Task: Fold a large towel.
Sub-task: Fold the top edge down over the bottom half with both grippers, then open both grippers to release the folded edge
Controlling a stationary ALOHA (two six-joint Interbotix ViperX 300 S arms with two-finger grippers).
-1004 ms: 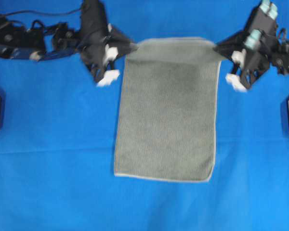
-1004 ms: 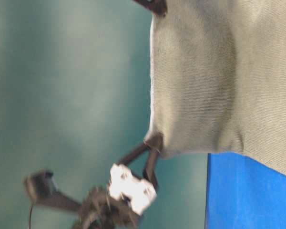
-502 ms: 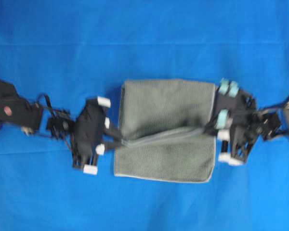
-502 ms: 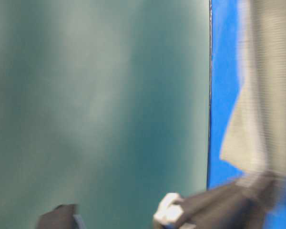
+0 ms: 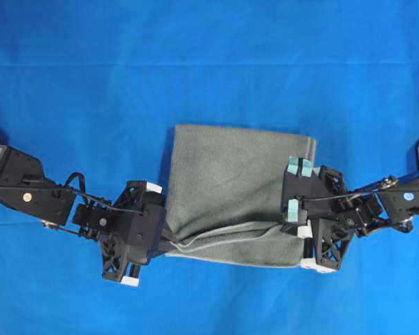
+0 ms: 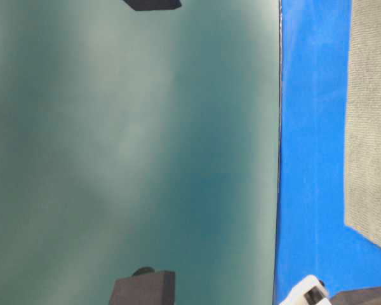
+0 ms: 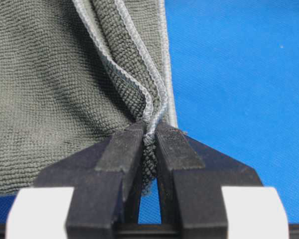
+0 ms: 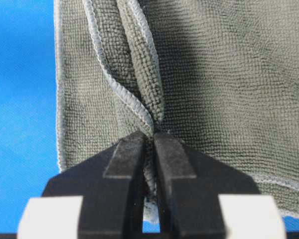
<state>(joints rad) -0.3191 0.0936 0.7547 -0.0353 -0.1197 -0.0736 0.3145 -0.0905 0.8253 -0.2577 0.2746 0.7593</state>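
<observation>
My left hand is pinched tight on a corner of the large towel; in the left wrist view its two black fingers squeeze the pale stitched border between them, with the cloth bunching into a ridge just above the tips. My right hand is clamped the same way on the opposite corner, and in the right wrist view I see the hem gathered into a narrow fold that runs up from the grip.

From overhead, the left hand sits at the towel's lower left edge and the right hand at its lower right edge, both low over the blue sheet that covers the worktop. The towel lies near the middle of the sheet, doubled over on itself: the upper layer spreads flat from the far fold toward the hands, and the carried edge runs as a slightly sagging band between the two hands, just short of the lower layer's near hem, which shows as a thin pale line beneath it. The right side edges line up closely, with a sliver of the under layer peeking out at the top right corner.

In the table-level view I can see only one flat side of the towel against the blue sheet
</observation>
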